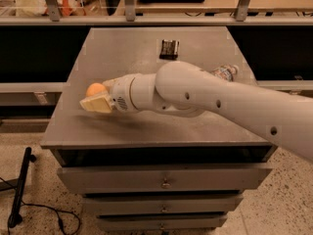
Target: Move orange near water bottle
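Reaching at centre left, the gripper [94, 103] sits just beside the orange [96, 89]; whether it is clenched, I cannot tell. Next, I judge, a sure hold, then a carry right to the water bottle [226, 72].

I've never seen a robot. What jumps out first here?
A thick white robot arm reaches from the right across the grey metal cabinet top, its gripper near the left edge, beside a small round orange fruit. Behind the arm, on the right, a clear plastic water bottle peeks out; a small black packet lies farther back.
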You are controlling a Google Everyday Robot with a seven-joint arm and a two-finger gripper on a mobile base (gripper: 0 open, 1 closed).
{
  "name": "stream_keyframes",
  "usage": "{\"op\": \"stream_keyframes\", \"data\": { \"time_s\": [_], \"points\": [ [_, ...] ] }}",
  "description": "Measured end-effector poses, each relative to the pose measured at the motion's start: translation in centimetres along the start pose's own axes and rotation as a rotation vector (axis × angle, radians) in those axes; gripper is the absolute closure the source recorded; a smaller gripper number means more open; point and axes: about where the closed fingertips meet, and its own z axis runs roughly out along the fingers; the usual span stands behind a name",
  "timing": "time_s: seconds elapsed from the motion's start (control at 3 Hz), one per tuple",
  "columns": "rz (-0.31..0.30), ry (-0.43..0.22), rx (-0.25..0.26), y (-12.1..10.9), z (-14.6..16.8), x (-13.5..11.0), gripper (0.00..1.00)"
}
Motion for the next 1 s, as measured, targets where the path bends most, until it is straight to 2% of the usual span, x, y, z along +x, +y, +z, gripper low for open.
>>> {"op": "stream_keyframes", "data": {
  "time_s": [0.67,1.0],
  "points": [
    [0.010,0.016,0.014,0.30,-0.50,0.26,0.87],
    [0.018,0.013,0.070,-0.52,-0.99,0.19,1.00]
  ]
}}
